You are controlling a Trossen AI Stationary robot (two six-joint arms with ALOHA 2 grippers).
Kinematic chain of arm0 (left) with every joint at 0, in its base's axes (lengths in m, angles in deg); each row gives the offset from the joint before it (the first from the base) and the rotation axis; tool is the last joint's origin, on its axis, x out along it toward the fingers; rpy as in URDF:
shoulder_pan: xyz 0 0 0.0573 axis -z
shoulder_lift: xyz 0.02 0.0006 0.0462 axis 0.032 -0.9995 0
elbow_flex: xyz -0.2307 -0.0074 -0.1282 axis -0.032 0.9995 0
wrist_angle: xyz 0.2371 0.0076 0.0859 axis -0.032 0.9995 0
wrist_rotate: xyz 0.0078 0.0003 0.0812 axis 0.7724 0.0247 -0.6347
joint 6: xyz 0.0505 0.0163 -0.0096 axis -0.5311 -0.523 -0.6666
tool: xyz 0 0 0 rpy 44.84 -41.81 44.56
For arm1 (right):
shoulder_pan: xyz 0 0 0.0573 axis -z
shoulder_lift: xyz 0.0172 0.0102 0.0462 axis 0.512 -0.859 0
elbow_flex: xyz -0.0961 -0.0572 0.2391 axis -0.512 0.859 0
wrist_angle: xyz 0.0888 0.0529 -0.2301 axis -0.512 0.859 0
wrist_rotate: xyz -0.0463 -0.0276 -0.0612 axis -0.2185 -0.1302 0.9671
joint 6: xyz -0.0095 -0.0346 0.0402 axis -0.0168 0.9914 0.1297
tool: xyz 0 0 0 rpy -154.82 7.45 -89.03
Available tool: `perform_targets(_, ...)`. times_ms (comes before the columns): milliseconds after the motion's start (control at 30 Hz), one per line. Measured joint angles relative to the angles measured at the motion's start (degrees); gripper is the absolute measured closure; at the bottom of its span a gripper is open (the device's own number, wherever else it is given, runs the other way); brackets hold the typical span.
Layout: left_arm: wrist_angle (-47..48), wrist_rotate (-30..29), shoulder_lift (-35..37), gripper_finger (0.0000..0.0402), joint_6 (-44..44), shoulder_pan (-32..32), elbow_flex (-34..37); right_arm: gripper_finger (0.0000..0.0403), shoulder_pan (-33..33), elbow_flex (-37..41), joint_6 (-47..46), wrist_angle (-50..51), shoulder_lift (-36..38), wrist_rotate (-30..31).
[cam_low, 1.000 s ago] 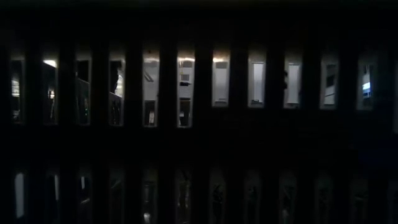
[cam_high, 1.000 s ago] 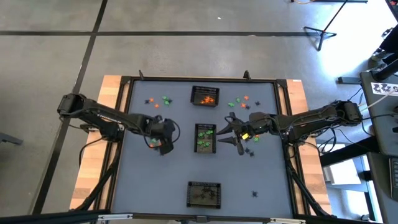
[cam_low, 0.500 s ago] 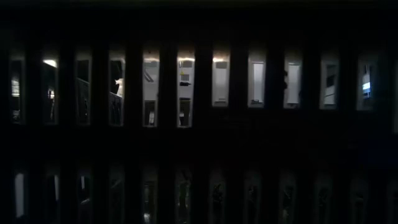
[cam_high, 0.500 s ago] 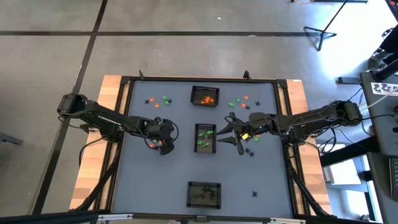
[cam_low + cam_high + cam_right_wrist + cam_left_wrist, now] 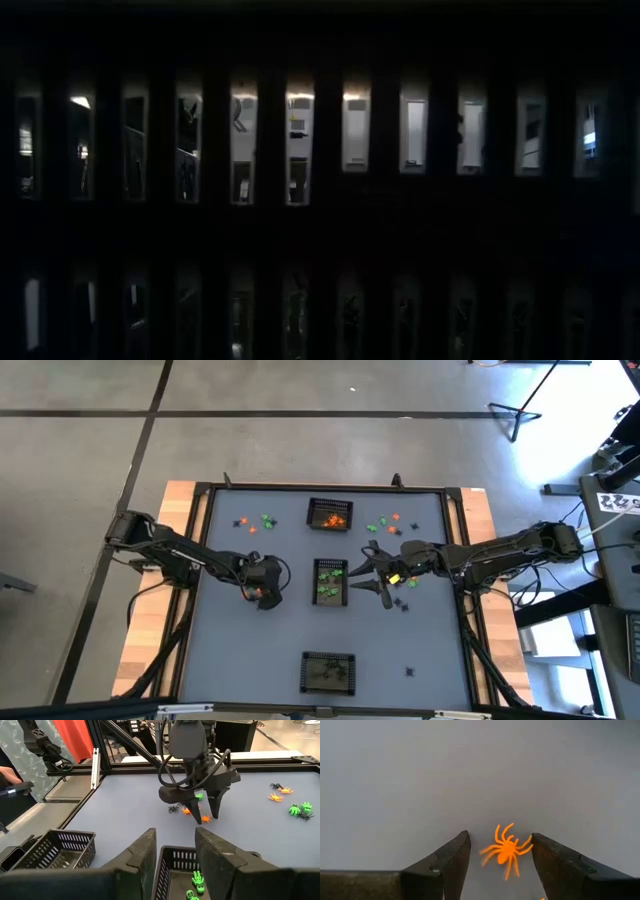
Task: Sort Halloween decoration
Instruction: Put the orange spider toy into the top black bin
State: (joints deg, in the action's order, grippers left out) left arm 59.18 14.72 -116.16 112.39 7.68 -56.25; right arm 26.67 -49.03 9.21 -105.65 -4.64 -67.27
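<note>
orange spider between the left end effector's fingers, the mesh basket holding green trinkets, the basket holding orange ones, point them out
small orange plastic spider [image 5: 506, 851], left wrist view, its body
black mesh basket with green trinkets [image 5: 344, 582], high view, its right rim
black mesh basket with orange trinkets [image 5: 311, 515], high view, its left rim

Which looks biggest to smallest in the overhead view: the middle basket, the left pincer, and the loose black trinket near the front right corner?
1. Middle basket
2. Left pincer, slightly smaller; it stands above the table, nearer the camera, so this ranking is unsure
3. Black trinket, clearly smallest
</note>
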Motion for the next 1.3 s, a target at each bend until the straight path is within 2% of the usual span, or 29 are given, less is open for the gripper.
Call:
perform_targets(167, -0.04, -0.69, -0.88, 0.0195, 0.06, 0.00, -0.07, 0.0269, 0.01, -0.01, 0.15, 0.04, -0.52, 0.00)
perform_targets(300, -0.20, -0.88, -0.68, 0.0216, 0.02, 0.02, 0.07, 0.0269, 0.02, -0.02, 0.15, -0.32, -1.11, 0.02)
perform_targets(800, -1.34, -0.28, 0.84, 0.0395, -0.46, -0.06, 0.28, 0.0269, 0.01, -0.04, 0.15, -0.47, -1.09, 0.02)
perform_targets(1300, -1.65, -3.23, 6.34, 0.0401, -0.64, -0.11, 0.50, 0.0269, 0.00, -0.04, 0.13, -0.46, -1.11, 1.34)
